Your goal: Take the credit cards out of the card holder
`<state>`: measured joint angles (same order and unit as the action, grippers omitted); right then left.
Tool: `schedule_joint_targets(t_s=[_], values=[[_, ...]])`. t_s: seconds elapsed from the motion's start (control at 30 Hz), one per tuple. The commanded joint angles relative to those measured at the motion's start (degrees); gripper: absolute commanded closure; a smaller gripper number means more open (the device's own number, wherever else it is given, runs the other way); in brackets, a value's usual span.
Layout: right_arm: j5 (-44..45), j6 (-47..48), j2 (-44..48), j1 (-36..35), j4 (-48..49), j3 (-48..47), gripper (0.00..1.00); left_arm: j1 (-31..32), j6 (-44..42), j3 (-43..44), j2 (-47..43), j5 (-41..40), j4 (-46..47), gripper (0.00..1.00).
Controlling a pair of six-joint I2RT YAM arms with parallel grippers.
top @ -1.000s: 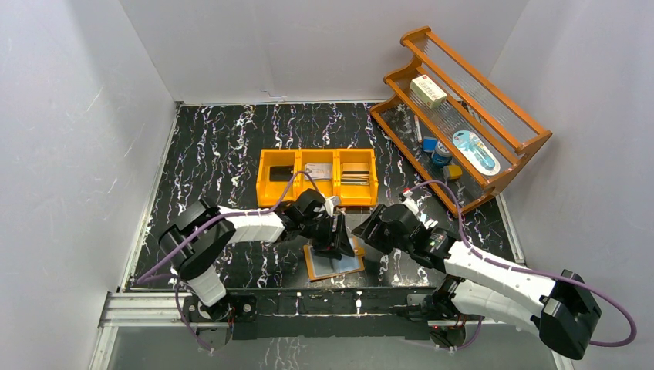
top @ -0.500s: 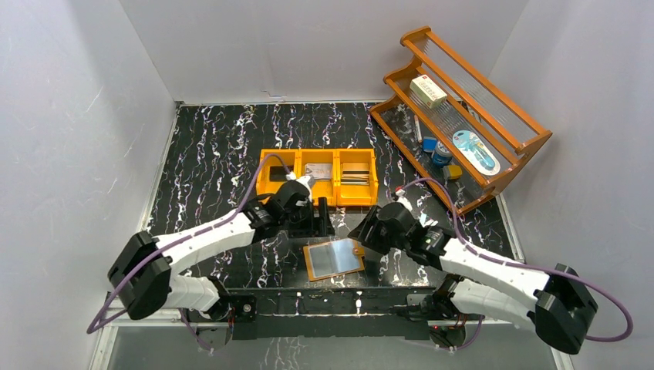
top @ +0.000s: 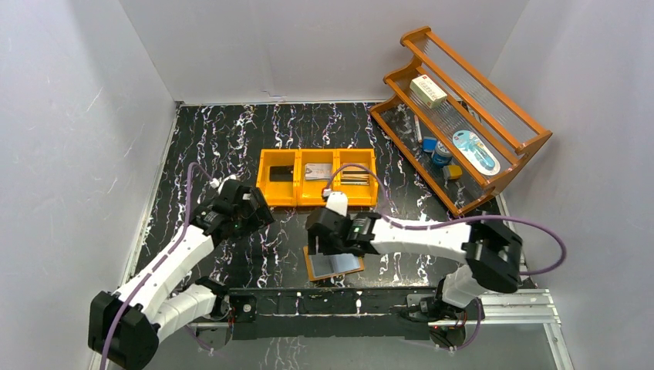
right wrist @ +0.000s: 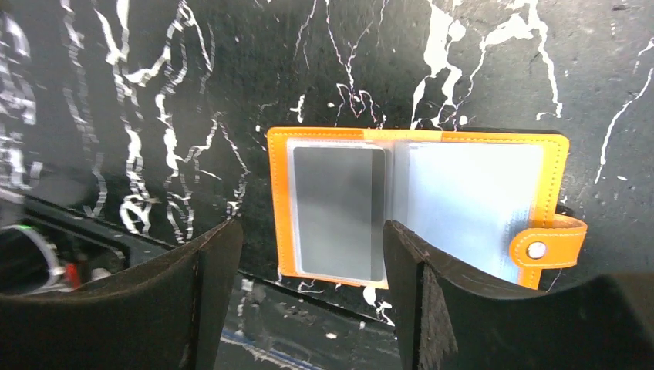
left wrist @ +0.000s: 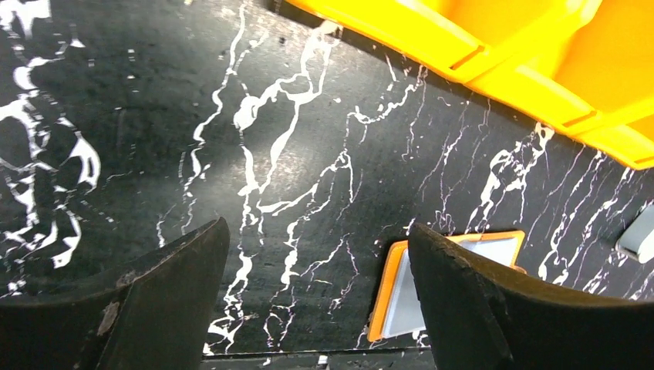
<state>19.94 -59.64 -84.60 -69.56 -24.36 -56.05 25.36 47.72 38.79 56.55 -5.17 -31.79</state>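
The card holder [top: 334,263] lies open and flat on the black marble table, near its front edge. In the right wrist view the card holder [right wrist: 420,139] shows a grey credit card [right wrist: 339,212] inside its left clear sleeve, pale-blue sleeves on the right leaf and a strap tab [right wrist: 551,247]. My right gripper [top: 316,243] [right wrist: 312,231] hovers open just above it, touching nothing. My left gripper [top: 257,210] [left wrist: 318,229] stands open and empty over bare table to the left. The holder's corner [left wrist: 393,297] peeks past the left gripper's right finger.
An orange three-compartment bin [top: 318,196] [left wrist: 540,54] sits behind the holder, with a black card [top: 281,173], a silver card [top: 316,171] and a striped card [top: 355,177] in it. A wooden rack [top: 493,181] with small items stands at the back right. White walls enclose the table.
My left arm has pulled back from the holder to the left, and its jaws have opened wider. My right arm has swung left over the holder and opened further.
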Motion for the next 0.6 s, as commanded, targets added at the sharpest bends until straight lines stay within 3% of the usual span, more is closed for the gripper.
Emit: schedule_joint_targets(t_s=[0.0,0.17,0.37,0.57], values=[[5.92,2.83,-6.03,-3.21,-7.59,-5.89,0.24,-0.4,2.84,0.19,-5.05,-6.97,-5.77,0.15],[4.76,4.77,-10.51,-4.3,-8.8,-9.35,0.23,-0.47,7.83,-1.54,-8.31,-7.63,-4.49,0.1],[2.44,5.81,-16.79,-4.93,-10.06,-13.09,0.24,-0.48,7.12,-2.21,-7.09,-4.03,-4.01,0.1],[1.85,4.74,-20.15,-4.85,-11.82,-13.28,0.33,-0.45,6.56,-1.87,-6.74,-3.13,-3.25,0.1]])
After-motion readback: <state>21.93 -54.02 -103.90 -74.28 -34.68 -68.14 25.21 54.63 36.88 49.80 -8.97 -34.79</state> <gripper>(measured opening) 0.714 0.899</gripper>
